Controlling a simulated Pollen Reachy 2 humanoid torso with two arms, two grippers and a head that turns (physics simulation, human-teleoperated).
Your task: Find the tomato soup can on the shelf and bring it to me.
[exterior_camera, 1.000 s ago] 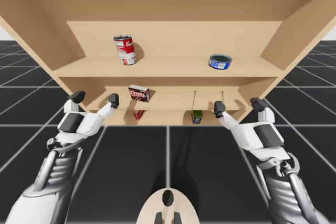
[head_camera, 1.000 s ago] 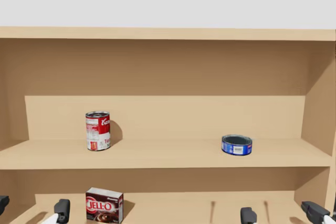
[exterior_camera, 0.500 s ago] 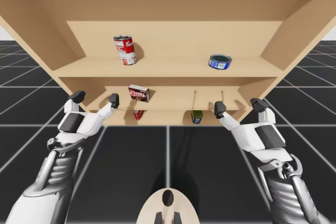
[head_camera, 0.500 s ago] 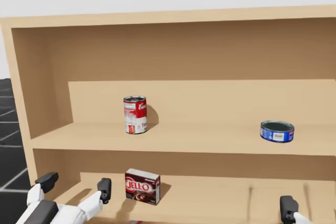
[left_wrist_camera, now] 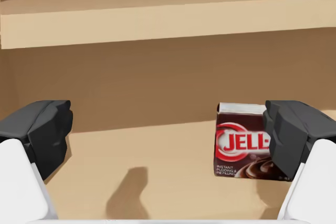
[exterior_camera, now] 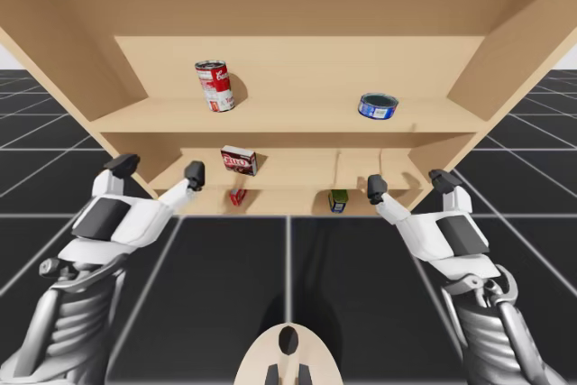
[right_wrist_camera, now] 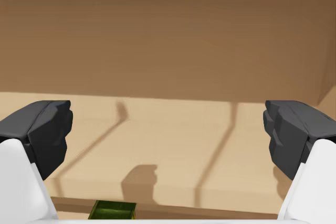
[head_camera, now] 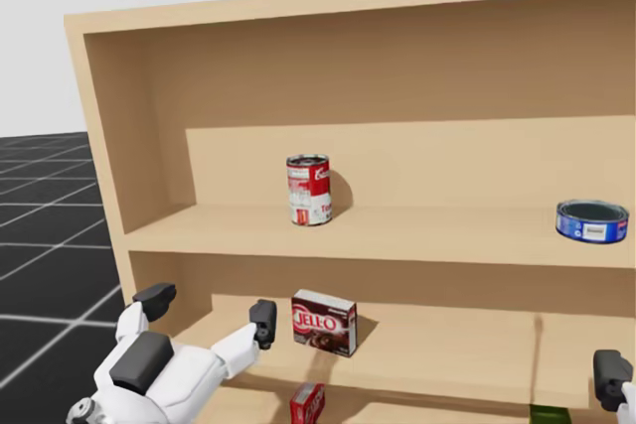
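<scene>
- Standing upright on the upper shelf [exterior_camera: 288, 118], the red-and-white can [exterior_camera: 215, 86] sat toward the shelf's left side, and neither gripper touched it.
- On the same shelf, a flat blue can [exterior_camera: 379, 105] rested well apart from it, to the right.
- One level down, a brown box [exterior_camera: 239, 160] stood upright on the middle shelf [exterior_camera: 302, 170], below the red-and-white can and slightly to its right.
- My left gripper [exterior_camera: 159, 169] hovered at the front edge of the middle shelf, left of the brown box. Its fingers were spread wide with nothing between them.
- From the left wrist, the brown box lay ahead of that gripper, partly hidden behind one finger. The base of the red-and-white can showed on the shelf above the box.
- My right gripper [exterior_camera: 408, 183] hovered at the right part of the middle shelf's front, fingers likewise wide apart and empty, well below the blue can.
- A small red box [exterior_camera: 238, 197] and a green object [exterior_camera: 338, 200] sat on the lowest shelf [exterior_camera: 287, 198]. From the right wrist, the green object lay under that gripper.
</scene>
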